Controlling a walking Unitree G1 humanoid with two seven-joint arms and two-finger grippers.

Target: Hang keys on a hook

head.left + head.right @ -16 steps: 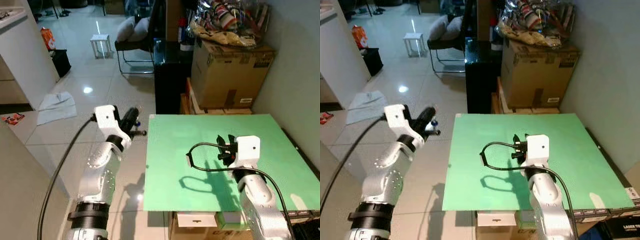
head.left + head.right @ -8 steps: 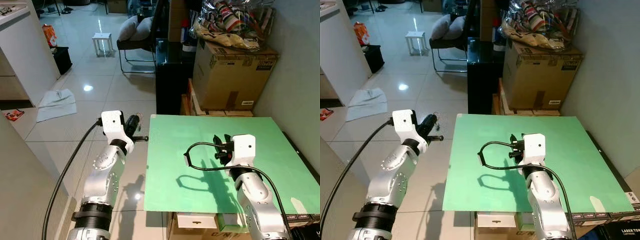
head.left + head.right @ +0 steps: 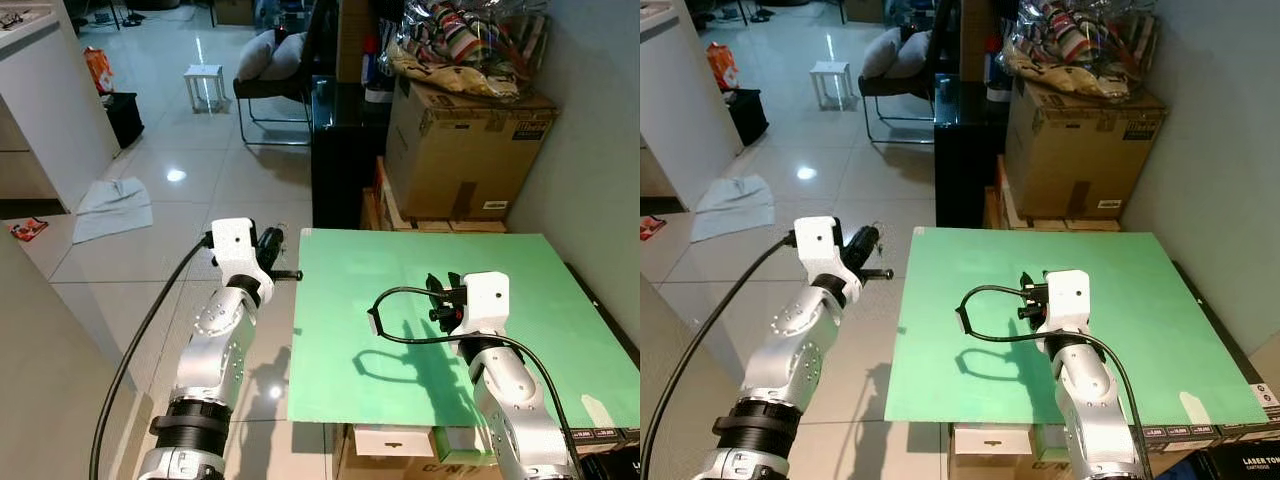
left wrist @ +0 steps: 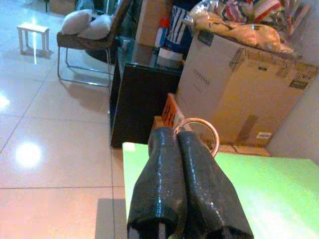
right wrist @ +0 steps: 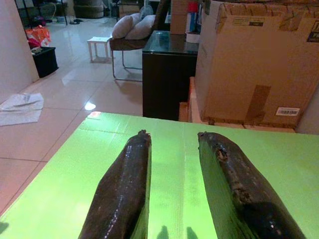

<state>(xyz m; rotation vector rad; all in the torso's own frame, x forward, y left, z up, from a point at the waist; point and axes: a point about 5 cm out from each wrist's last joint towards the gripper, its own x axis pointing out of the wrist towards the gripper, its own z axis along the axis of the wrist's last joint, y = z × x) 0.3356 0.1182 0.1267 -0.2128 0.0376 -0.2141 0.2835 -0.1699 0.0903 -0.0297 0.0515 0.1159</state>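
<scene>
Now the left claw, clenched on the key ring, is drifting closer to the green surface than a second ago, just off its far-left corner. The right claw is hovering released over it. No hook is visible yet, so hanging looks some way off.

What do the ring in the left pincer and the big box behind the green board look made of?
The ring looks like thin polished metal: it glints with a coppery sheen between the shut left pincer fingers. The box looks like plain matte brown cardboard, with taped seams and a barcode label.
</scene>
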